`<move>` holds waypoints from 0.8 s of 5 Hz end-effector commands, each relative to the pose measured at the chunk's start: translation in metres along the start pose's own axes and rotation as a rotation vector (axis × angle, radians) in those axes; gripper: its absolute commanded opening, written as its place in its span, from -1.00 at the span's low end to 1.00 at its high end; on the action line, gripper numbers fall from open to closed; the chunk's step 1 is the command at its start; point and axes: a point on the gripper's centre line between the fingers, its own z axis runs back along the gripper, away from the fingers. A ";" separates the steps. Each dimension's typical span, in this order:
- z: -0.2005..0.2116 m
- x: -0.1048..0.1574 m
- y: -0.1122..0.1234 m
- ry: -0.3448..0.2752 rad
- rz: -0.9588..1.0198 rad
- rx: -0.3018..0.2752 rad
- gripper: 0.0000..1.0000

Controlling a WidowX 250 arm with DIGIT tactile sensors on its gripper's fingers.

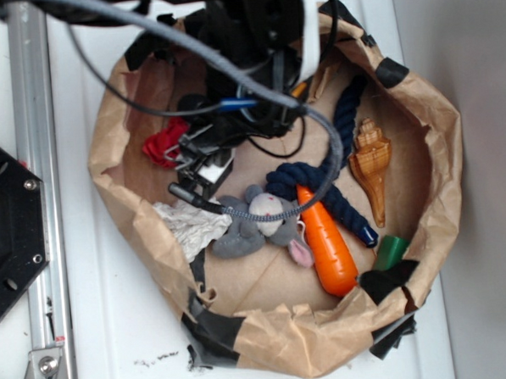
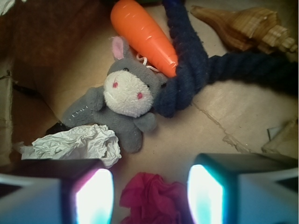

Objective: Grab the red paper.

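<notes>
Flanking the red paper (image 2: 156, 196) on the brown paper bowl's floor (image 2: 219, 116), the end effector (image 2: 150, 196) is hovering wide open and empty, clearing the neighbouring white paper wad (image 2: 79, 142).

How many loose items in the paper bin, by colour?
Red: 1, red paper
White: 1, paper wad
Grey: 1, plush donkey
Orange: 1, toy carrot
Navy: 1, rope
Tan: 1, seashell
Green: 1, small cylinder
Total: 7
</notes>
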 end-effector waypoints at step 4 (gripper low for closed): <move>-0.047 -0.029 -0.020 0.160 -0.140 0.041 1.00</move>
